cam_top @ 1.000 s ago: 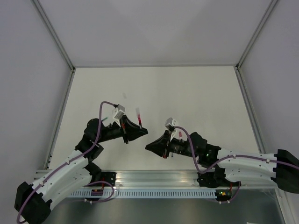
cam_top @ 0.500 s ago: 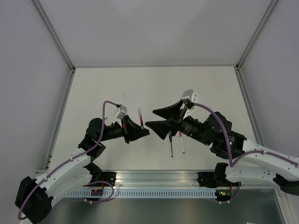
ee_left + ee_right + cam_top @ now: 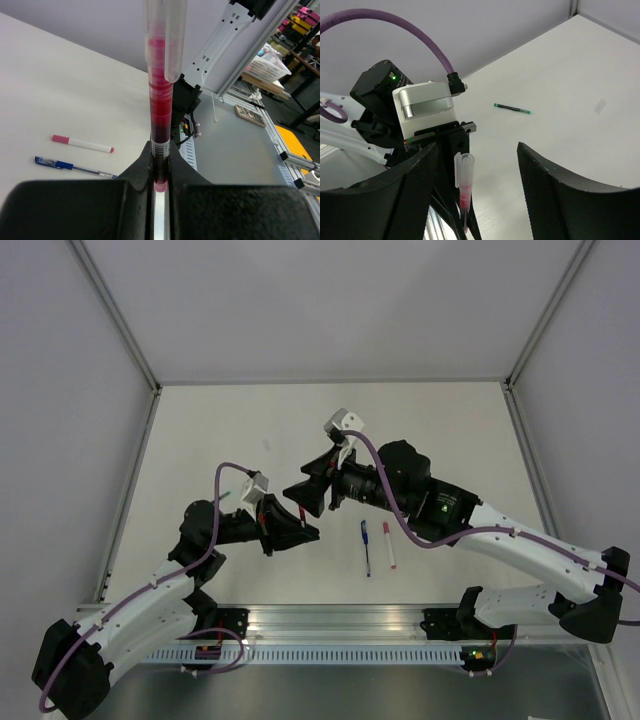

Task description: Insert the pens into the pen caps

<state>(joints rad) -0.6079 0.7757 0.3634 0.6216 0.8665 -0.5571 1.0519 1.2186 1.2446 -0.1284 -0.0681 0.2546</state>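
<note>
Left wrist view: your left gripper (image 3: 160,155) pinches the red pen (image 3: 160,110) upright; a clear cap (image 3: 167,40) sits over its upper end. The white pen (image 3: 82,144) and blue pen (image 3: 75,167) lie on the table (image 3: 50,75).

Right wrist view: your right gripper (image 3: 477,150) stands spread, with the red pen in the gap between its fingers (image 3: 560,200). The green pen (image 3: 512,108) lies beyond.

Top view: the two grippers sit close together.

Table (image 3: 450,430): blue pen (image 3: 366,547), white pen (image 3: 388,545), green pen (image 3: 512,108).
</note>
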